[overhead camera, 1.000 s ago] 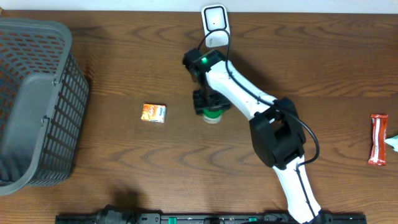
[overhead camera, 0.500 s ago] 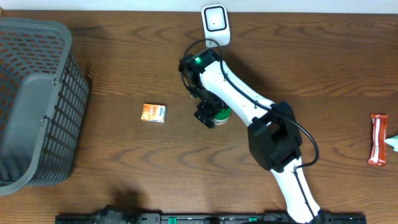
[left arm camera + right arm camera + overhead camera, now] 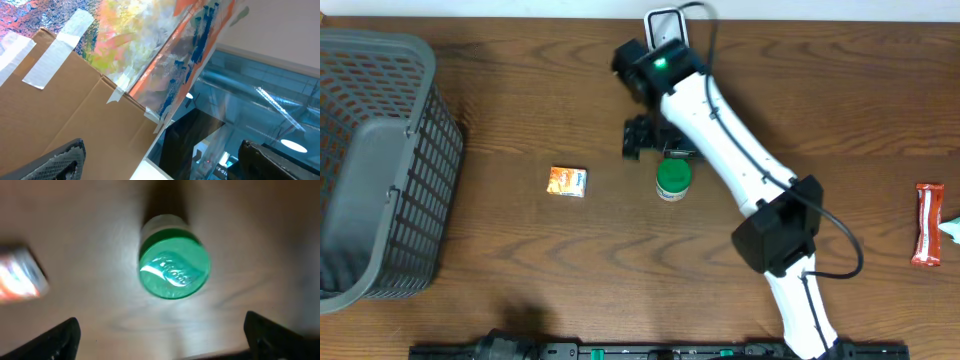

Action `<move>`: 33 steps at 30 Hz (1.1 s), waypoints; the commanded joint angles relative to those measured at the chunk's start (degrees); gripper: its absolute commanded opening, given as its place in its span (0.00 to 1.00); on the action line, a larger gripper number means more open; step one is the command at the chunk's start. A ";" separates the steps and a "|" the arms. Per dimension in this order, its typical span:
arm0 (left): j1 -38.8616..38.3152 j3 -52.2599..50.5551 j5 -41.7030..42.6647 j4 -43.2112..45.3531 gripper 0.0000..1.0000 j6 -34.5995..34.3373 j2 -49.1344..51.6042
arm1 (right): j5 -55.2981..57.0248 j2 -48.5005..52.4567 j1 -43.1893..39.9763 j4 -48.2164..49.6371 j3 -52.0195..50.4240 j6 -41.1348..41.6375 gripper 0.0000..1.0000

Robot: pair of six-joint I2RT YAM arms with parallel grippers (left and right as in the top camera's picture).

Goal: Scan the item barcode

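A small bottle with a green lid [image 3: 672, 180] stands upright on the wooden table, free of any grip. My right gripper [image 3: 652, 138] hovers above it. In the right wrist view I look straight down on the green lid [image 3: 174, 270]; the right gripper [image 3: 165, 342] is open, its fingers wide apart and nothing between them. The left gripper [image 3: 162, 160] shows only in its own wrist view, open and empty, pointed off the table at a cardboard box [image 3: 65, 115].
A small orange packet [image 3: 567, 181] lies left of the bottle and shows blurred in the right wrist view [image 3: 17, 275]. A grey mesh basket [image 3: 380, 170] fills the left side. A red snack bar [image 3: 927, 222] lies at the right edge.
The right gripper has opened and let go of the green-lidded bottle, then rose straight up. The bottle now stands alone on the table.
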 commanded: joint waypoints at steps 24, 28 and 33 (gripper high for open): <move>0.02 -0.02 -0.37 0.24 0.98 1.01 -0.44 | -2.73 -0.98 -1.92 13.42 -22.67 56.39 0.99; 0.02 -0.02 -0.37 0.24 0.98 1.01 -0.44 | -1.73 -0.98 -2.16 16.90 -25.66 56.22 0.99; 0.02 -0.02 -0.37 0.24 0.98 1.01 -0.44 | 0.57 -0.98 -2.25 17.05 -25.94 50.53 0.71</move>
